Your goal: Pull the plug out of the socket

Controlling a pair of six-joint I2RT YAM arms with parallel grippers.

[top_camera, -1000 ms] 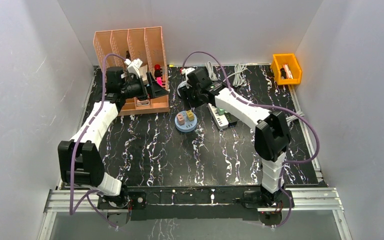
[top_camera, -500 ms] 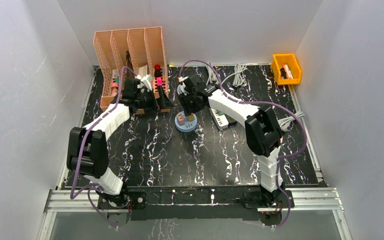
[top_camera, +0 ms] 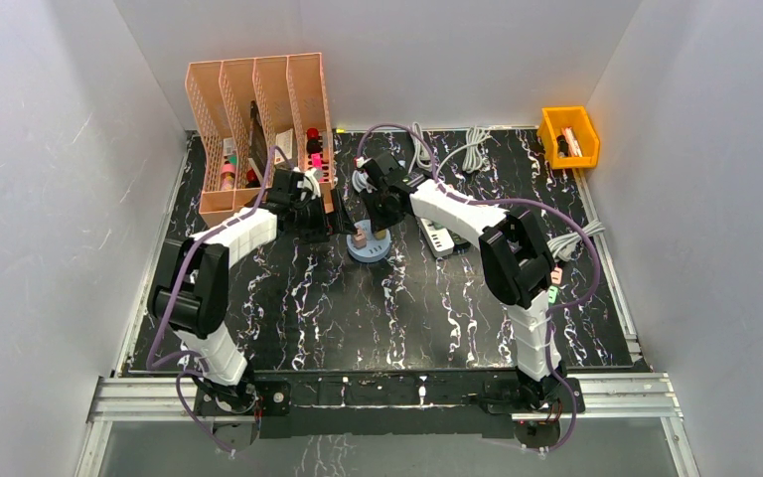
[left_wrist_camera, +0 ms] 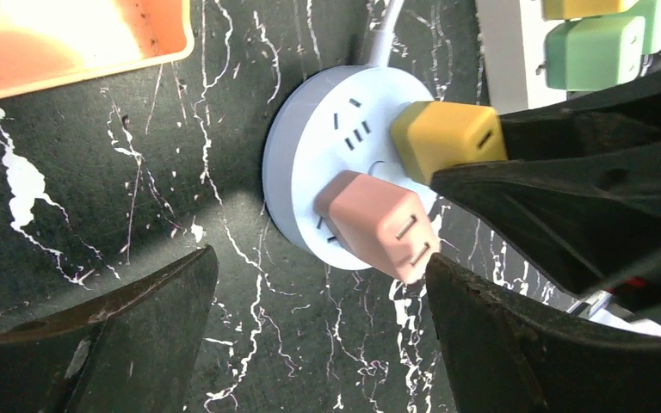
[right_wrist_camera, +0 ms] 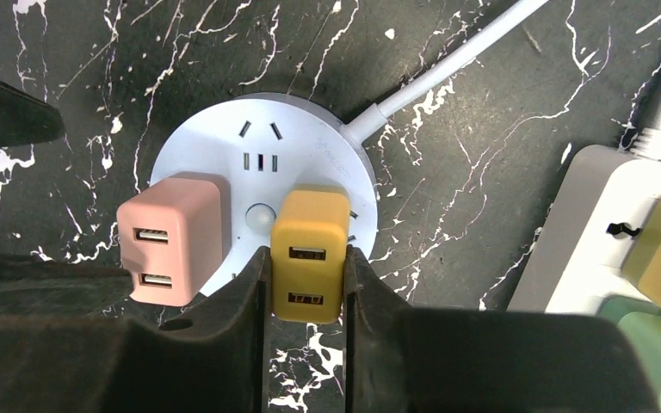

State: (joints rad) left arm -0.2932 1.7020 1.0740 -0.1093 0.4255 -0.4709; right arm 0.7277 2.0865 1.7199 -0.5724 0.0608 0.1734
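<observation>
A round pale-blue socket (top_camera: 367, 252) lies mid-table with a pink plug (top_camera: 358, 238) and a yellow plug in it. In the right wrist view the socket (right_wrist_camera: 258, 129) carries the pink plug (right_wrist_camera: 172, 237) and the yellow plug (right_wrist_camera: 310, 249). My right gripper (right_wrist_camera: 306, 255) is shut on the yellow plug, one finger on each side. In the left wrist view my left gripper (left_wrist_camera: 320, 258) is open, just beside the socket (left_wrist_camera: 310, 146), its right finger next to the pink plug (left_wrist_camera: 379, 224). The yellow plug (left_wrist_camera: 443, 138) shows there too.
A white power strip (top_camera: 442, 238) with green and yellow plugs lies right of the socket, also in the right wrist view (right_wrist_camera: 602, 249). An orange file organizer (top_camera: 258, 89) stands back left. A yellow bin (top_camera: 568, 134) is back right. Grey cables (top_camera: 467, 149) lie behind.
The left gripper has moved down beside the round socket. The right gripper has moved down onto the yellow plug.
</observation>
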